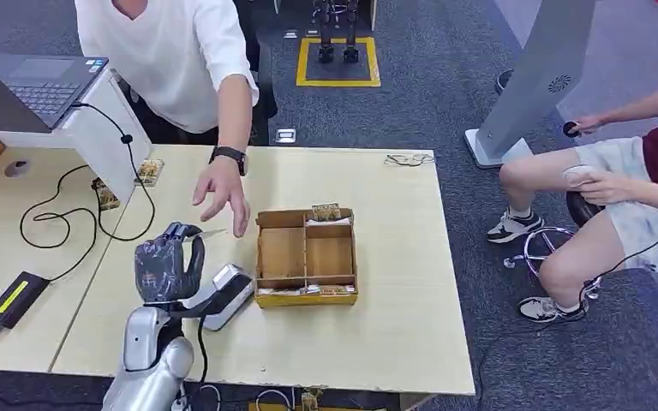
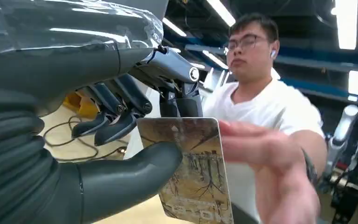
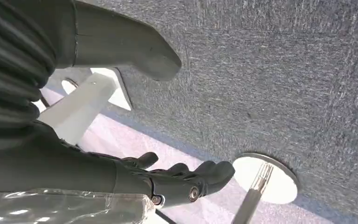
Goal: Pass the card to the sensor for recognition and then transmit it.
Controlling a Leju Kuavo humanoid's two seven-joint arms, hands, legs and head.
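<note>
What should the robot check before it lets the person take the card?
1. Card held by the left hand: ok, pinched between the thumb and fingers.
2. Person's hand reaching in: ok, at the card's edge in the left wrist view.
3. Person gripping the card: cannot tell, that hand is blurred.
4. Sensor on the table: ok, beside the left hand.
5. Card already read: cannot tell.
6. Right hand: ok, open over the carpet, holding nothing.

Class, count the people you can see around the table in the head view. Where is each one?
2. One person in a white shirt stands behind the table, reaching toward the card. Another person sits on a stool to its right. Others may be out of frame.
</note>
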